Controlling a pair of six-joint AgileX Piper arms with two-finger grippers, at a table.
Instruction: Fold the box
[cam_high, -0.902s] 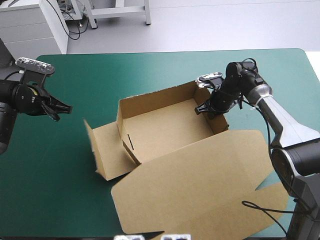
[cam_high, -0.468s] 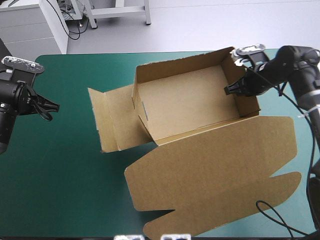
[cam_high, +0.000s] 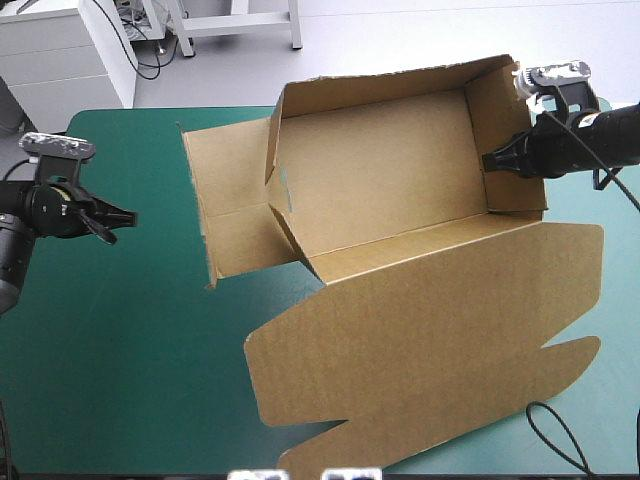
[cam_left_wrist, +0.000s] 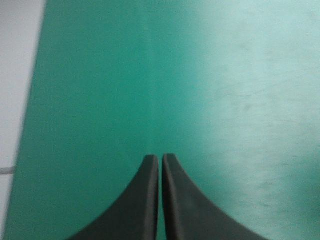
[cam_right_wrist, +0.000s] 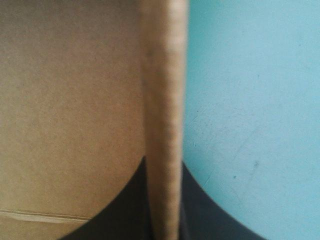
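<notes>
**High view:** the brown box, an empty open tray with its lid flat toward 6 o'clock, rides tilted from centre to 2 o'clock of the teal-green surface. The right gripper is clamped on its 3 o'clock wall. **Left wrist view:** the left gripper has its fingers together and holds nothing. **Right wrist view:** the wall's edge is pinched between the fingers, so the step is probably repositioning, and the next move likely calls for raising the splayed 9 o'clock flap.
</notes>
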